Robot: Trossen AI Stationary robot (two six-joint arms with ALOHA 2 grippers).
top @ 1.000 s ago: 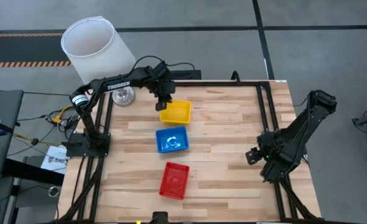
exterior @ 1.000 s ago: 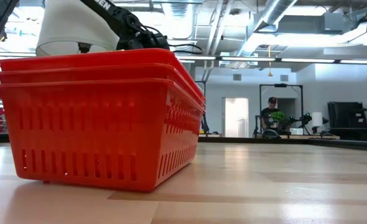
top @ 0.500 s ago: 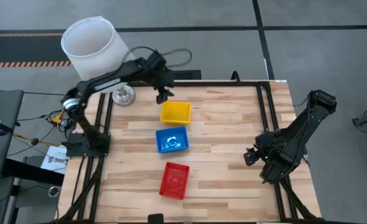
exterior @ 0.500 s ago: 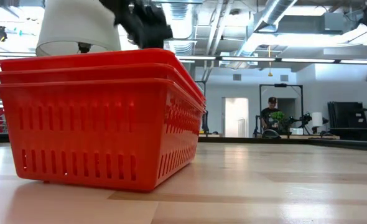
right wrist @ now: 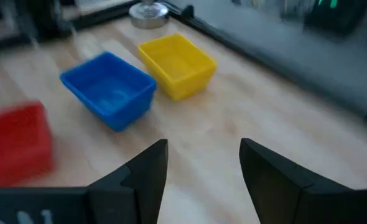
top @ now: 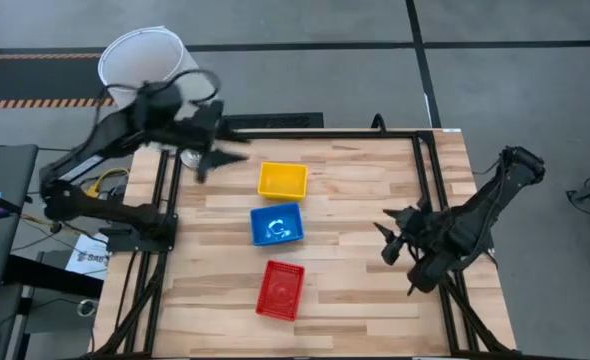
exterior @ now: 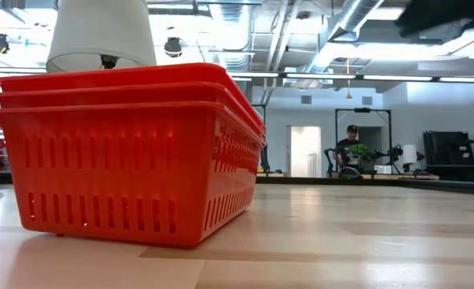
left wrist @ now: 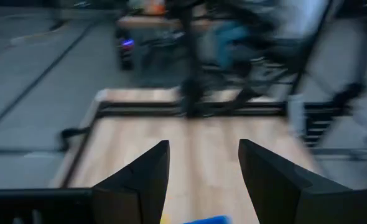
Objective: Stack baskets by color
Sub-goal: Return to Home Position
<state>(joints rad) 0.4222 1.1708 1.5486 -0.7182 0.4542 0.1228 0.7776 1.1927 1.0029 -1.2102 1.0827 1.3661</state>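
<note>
Table (top: 375, 190): baskets (top: 277, 224) between left gripper (top: 230, 158), right gripper (top: 387, 242).

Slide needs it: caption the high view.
Yellow baskets, blue baskets, red baskets in one row on the table; left gripper, right gripper open, empty.

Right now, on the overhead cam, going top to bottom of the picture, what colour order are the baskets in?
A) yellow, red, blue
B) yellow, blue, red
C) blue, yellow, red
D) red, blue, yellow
B: the yellow baskets lie nearest the white lampshade, the blue baskets are in the middle and the red baskets come last. The left end effector and right end effector are open and empty.
</note>
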